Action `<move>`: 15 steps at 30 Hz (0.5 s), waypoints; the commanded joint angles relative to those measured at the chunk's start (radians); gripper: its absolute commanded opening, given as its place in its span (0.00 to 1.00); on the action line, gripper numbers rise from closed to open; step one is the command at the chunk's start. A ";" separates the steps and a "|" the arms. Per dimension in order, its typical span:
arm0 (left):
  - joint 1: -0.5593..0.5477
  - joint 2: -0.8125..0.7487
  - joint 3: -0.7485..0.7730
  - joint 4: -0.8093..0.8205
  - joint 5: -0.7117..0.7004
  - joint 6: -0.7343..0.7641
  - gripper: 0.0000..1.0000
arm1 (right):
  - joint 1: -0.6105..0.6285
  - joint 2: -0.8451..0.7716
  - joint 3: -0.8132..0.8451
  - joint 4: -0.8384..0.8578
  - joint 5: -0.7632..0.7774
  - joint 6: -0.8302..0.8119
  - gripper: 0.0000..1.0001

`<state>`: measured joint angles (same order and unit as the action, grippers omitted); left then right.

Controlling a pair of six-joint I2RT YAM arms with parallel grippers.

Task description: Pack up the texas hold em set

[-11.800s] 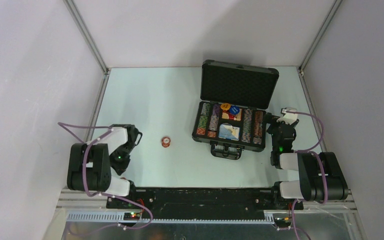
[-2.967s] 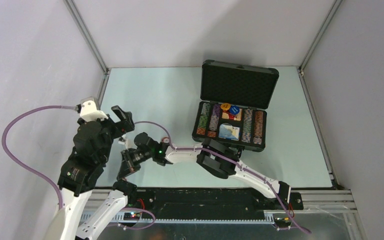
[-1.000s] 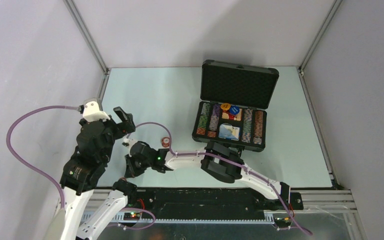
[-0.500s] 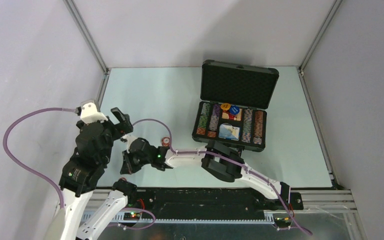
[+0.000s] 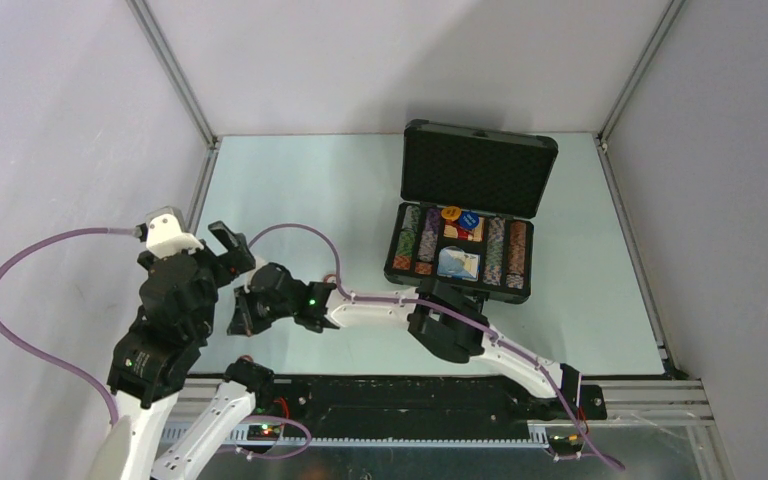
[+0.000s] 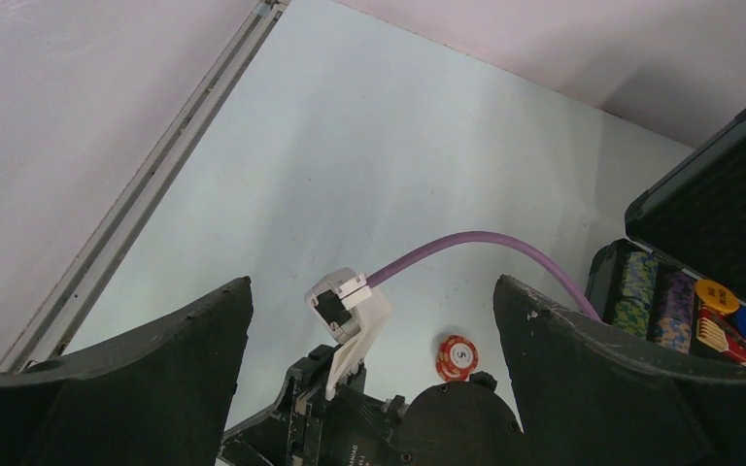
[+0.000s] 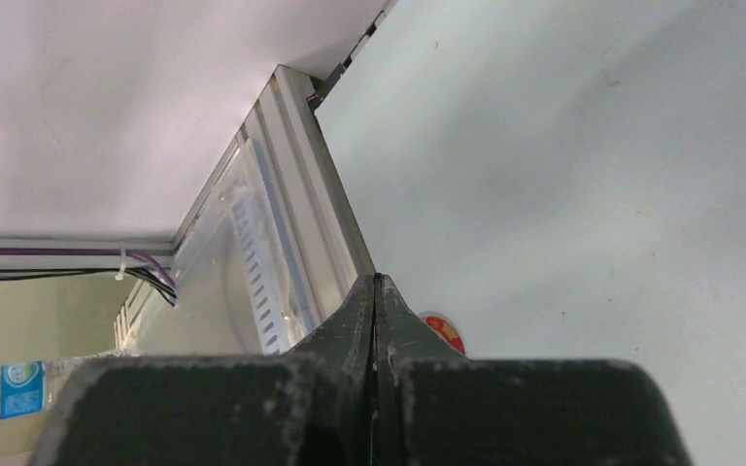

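Pale green surface (image 5: 310, 190) between white walls. Nearest, the right hand (image 7: 376, 283) is clenched on nothing, stretched far over to the left side. A red sliver just past its tips may be a chip, but too little shows. Left hand (image 6: 371, 287) hangs released and wide above it. Just beyond, the chip (image 6: 457, 357) lies flat on the surface beside the right arm. It is well apart from the case (image 5: 475, 172), which stands open farther back. I judge the chip light, stiff and slick, awkward to lift while flat; best pinched across its rim.
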<state>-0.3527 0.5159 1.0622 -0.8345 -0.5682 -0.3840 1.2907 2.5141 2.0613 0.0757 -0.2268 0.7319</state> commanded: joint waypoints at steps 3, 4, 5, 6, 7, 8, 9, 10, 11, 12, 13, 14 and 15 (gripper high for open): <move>0.005 -0.002 0.009 0.001 0.006 0.001 0.98 | 0.004 0.032 0.047 -0.037 -0.027 0.033 0.00; 0.006 -0.002 0.008 0.000 0.005 0.002 0.98 | 0.004 0.035 0.047 -0.039 -0.029 0.038 0.00; 0.006 -0.002 0.007 0.001 0.005 0.003 0.98 | 0.003 0.038 0.047 -0.041 -0.032 0.045 0.00; 0.006 -0.002 0.005 0.001 0.003 0.003 0.98 | 0.004 0.039 0.047 -0.041 -0.027 0.050 0.00; 0.006 -0.002 0.003 0.001 0.001 0.003 0.98 | 0.004 0.041 0.048 -0.050 -0.023 0.056 0.00; 0.006 -0.001 0.002 0.001 0.001 0.002 0.98 | 0.004 0.041 0.049 -0.054 -0.019 0.055 0.00; 0.006 0.000 0.000 0.001 0.001 0.003 0.98 | 0.003 0.041 0.050 -0.058 -0.015 0.054 0.00; 0.006 0.000 -0.002 0.001 0.000 0.002 0.98 | 0.004 0.041 0.055 -0.067 -0.005 0.050 0.00; 0.006 0.001 -0.005 0.003 -0.003 0.002 0.98 | 0.004 0.041 0.056 -0.069 0.000 0.043 0.00; 0.006 0.000 -0.006 0.002 -0.005 0.001 0.98 | 0.003 0.040 0.051 -0.070 0.007 0.040 0.00; 0.006 0.000 -0.009 0.002 -0.006 0.001 0.98 | 0.004 0.035 0.044 -0.066 0.009 0.034 0.00; 0.006 0.001 -0.009 0.002 -0.007 -0.002 0.98 | 0.006 0.031 0.029 -0.052 0.016 0.033 0.00; 0.006 0.002 -0.010 0.002 -0.007 -0.002 0.98 | 0.006 0.025 0.021 -0.046 0.023 0.029 0.00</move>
<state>-0.3527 0.5159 1.0584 -0.8410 -0.5682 -0.3843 1.2922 2.5526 2.0670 0.0063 -0.2371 0.7708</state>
